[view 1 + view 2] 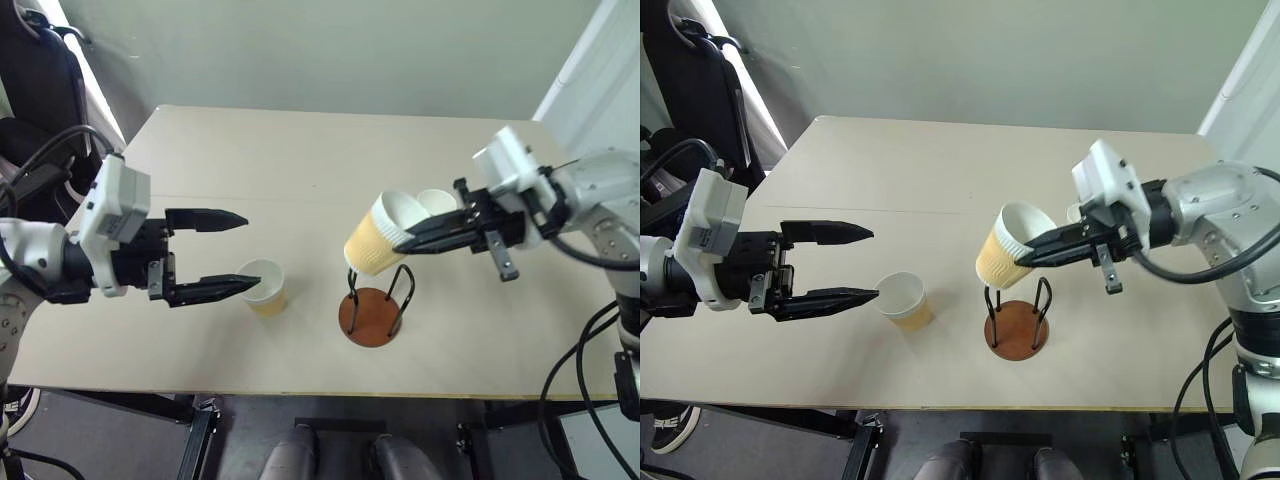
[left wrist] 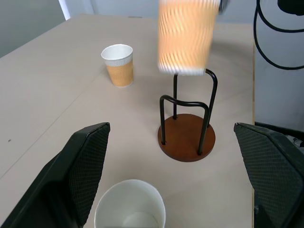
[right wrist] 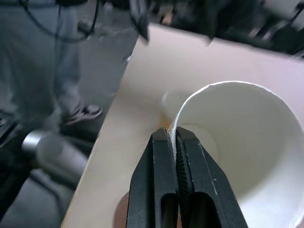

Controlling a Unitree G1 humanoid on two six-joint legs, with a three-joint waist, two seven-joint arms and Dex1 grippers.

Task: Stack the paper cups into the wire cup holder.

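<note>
At frame centre the right gripper (image 1: 1025,255) pinches one paper cup's (image 1: 378,236) rim, holding it tilted just above the wire cup holder (image 1: 371,309), so it could catch a hoop and tip the holder, while the left gripper (image 1: 235,252) stands open near another cup (image 1: 264,286) at lower left.

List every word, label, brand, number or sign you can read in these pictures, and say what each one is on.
None: no readable text in any view.
The paper cups, one held by the right gripper at its rim, one near the left gripper, one farther back, carry plain ribbing.
The wire cup holder and table are unmarked.
</note>
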